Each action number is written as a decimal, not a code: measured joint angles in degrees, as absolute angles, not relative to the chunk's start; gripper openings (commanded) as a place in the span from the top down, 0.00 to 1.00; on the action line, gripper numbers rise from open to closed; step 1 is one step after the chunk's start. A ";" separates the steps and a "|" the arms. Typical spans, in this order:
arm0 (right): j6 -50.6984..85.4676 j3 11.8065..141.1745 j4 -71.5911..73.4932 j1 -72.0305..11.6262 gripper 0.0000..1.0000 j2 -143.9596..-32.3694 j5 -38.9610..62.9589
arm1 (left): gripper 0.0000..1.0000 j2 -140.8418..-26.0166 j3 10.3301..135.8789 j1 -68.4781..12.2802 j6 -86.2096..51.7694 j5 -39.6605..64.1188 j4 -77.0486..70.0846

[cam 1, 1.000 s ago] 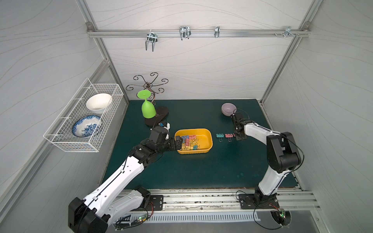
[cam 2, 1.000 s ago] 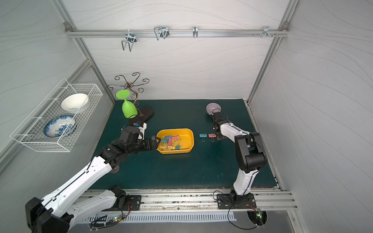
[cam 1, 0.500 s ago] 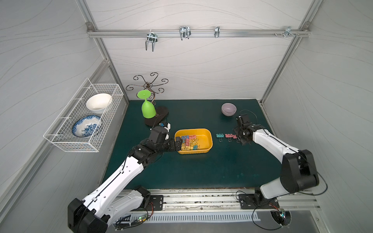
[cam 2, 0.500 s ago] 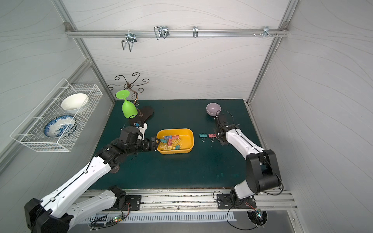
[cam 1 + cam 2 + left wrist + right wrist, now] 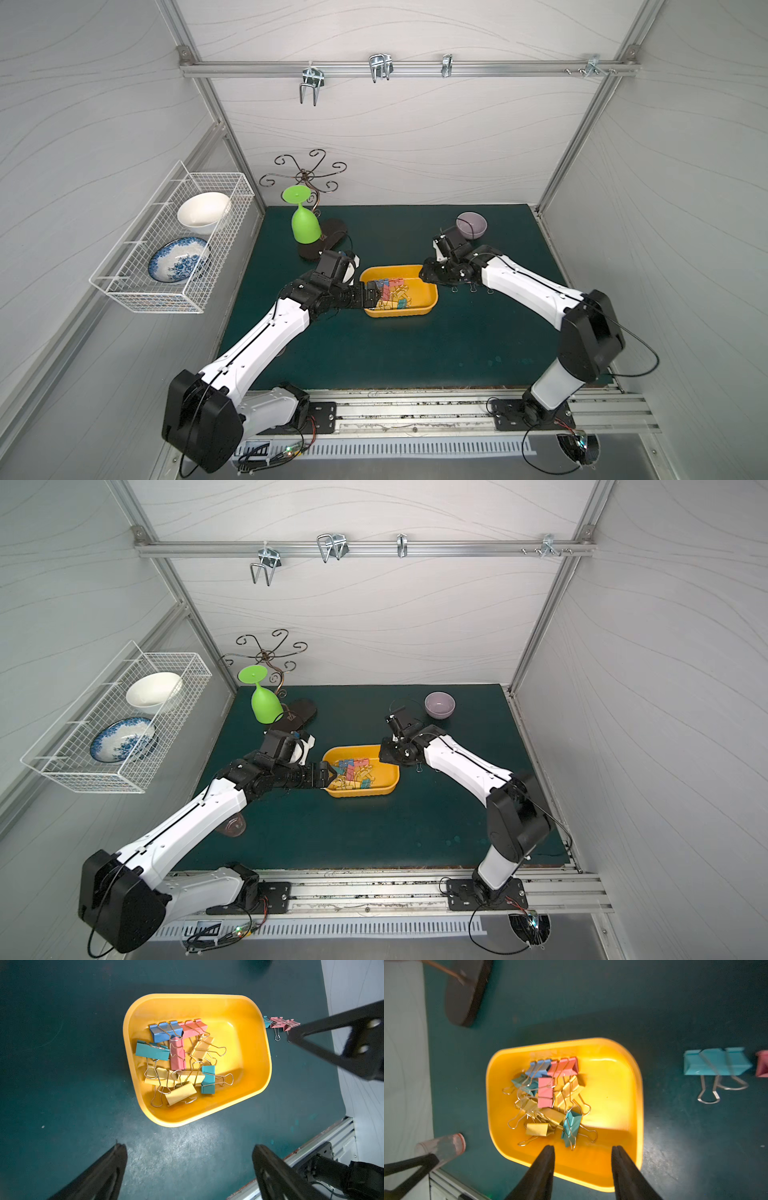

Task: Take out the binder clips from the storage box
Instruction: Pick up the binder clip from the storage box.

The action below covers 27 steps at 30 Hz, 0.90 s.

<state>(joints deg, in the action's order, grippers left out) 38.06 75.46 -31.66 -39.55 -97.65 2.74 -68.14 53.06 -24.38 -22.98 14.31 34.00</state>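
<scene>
The right claw [image 5: 583, 1147] has swung back from the loose clips [image 5: 716, 1061] on the counter [image 5: 62, 1064] to the storage box [image 5: 249, 1032], apart and empty. The left claw [image 5: 189, 1146] waits wide apart beside it. Many binder clips [image 5: 176, 1057] sit inside, so I think another grab comes next.

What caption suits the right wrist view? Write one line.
Open right end effector over the storage box of binder clips; one teal clip lies outside.
</scene>
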 measured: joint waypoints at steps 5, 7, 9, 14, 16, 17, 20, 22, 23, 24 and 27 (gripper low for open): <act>41.01 76.64 -30.06 -40.27 0.51 -104.64 7.79 | 0.02 -70.67 54.63 -24.25 -26.00 18.94 32.18; 42.37 77.23 -29.23 -40.27 0.51 -106.76 9.08 | 0.02 -72.12 55.55 -24.25 -25.96 19.70 32.05; 43.72 78.11 -28.45 -40.25 0.51 -108.64 10.15 | 0.02 -72.73 55.83 -24.18 -25.65 19.70 31.97; 45.93 79.33 -25.89 -40.23 0.55 -111.09 11.25 | 0.02 -72.71 55.83 -22.59 -24.23 19.86 32.64; 47.20 79.35 -24.62 -40.23 0.67 -111.66 11.57 | 0.02 -72.53 55.83 -22.20 -24.08 18.76 33.17; 47.86 79.37 -24.05 -40.23 0.72 -112.05 11.70 | 0.02 -72.23 55.81 -22.11 -24.14 18.17 33.17; 49.32 79.46 -22.57 -40.23 0.80 -113.25 12.19 | 0.02 -70.04 54.94 -22.00 -24.77 17.10 32.16; 50.85 79.22 -21.93 -40.21 0.81 -113.56 12.67 | 0.02 -68.49 54.08 -22.00 -25.45 17.10 31.35; 51.44 78.83 -21.39 -40.21 0.83 -113.56 12.95 | 0.01 -67.77 53.47 -22.00 -25.91 17.12 30.65; 52.10 78.50 -20.99 -40.21 0.89 -113.56 13.13 | 0.02 -67.46 53.01 -22.00 -26.24 17.15 30.11; 53.78 77.65 -19.40 -39.88 0.95 -113.34 14.22 | 0.02 -67.53 51.70 -22.00 -27.24 17.52 29.17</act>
<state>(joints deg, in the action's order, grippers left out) 53.78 77.65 -19.40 -39.88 -113.34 14.22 -67.53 51.70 -22.00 -27.24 17.52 29.17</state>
